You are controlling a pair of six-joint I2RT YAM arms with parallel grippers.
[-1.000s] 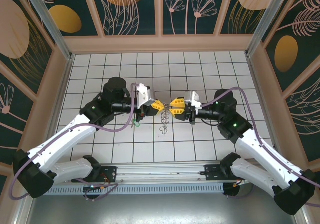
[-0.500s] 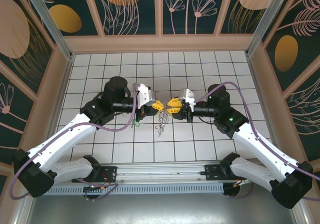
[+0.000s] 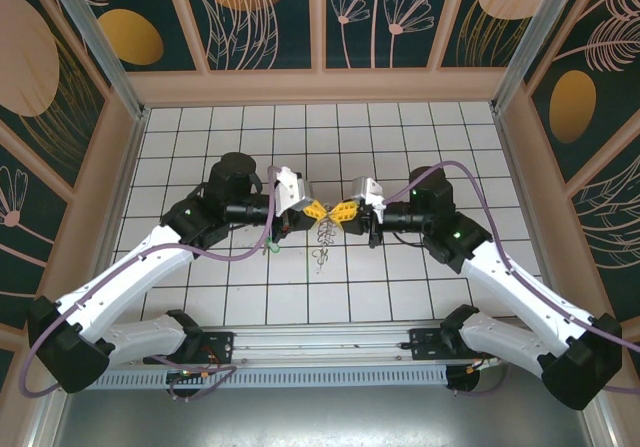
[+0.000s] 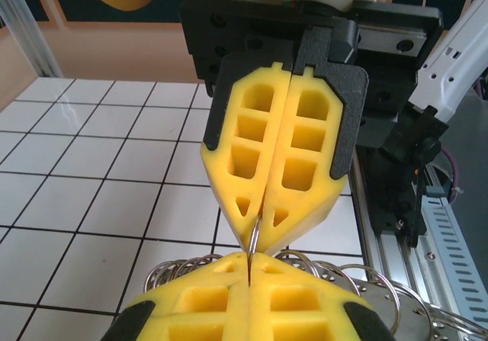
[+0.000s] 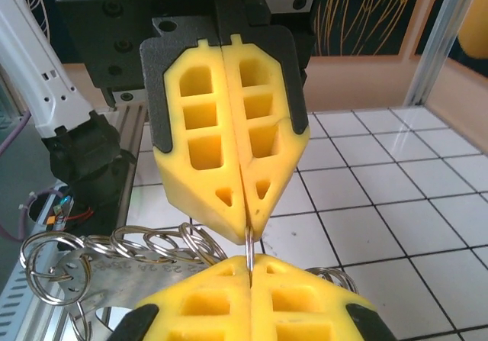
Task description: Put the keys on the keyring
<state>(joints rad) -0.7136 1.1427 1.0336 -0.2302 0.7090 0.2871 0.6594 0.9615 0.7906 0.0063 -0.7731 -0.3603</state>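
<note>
Over the middle of the tiled floor, my left gripper (image 3: pixel 320 211) and right gripper (image 3: pixel 338 211) meet tip to tip. Both are shut on one thin wire loop of the keyring (image 4: pixel 255 238), which stands edge-on between the yellow pads (image 5: pixel 249 246). In the left wrist view my own pads (image 4: pixel 250 257) pinch it from below and the right gripper (image 4: pixel 261 225) from above. In the right wrist view it is the reverse, right gripper (image 5: pixel 250 260) below and left gripper (image 5: pixel 247 230) above. The rest of the keyring hangs beneath (image 3: pixel 322 247): several silvery rings (image 5: pixel 156 243) and a flat stamped metal plate (image 5: pixel 91 281). The keys, a small green-headed piece (image 3: pixel 272 248), lie on the floor under the left wrist.
The white tiled floor (image 3: pixel 400 127) is walled by patterned panels on three sides. A metal rail (image 3: pixel 320 352) with both arm bases runs along the near edge. A purple cable (image 3: pixel 262 229) loops under the left wrist.
My right gripper has moved left to meet the left gripper and has shut on the loop. The hanging bunch shifted slightly with it. The left arm has hardly moved.
</note>
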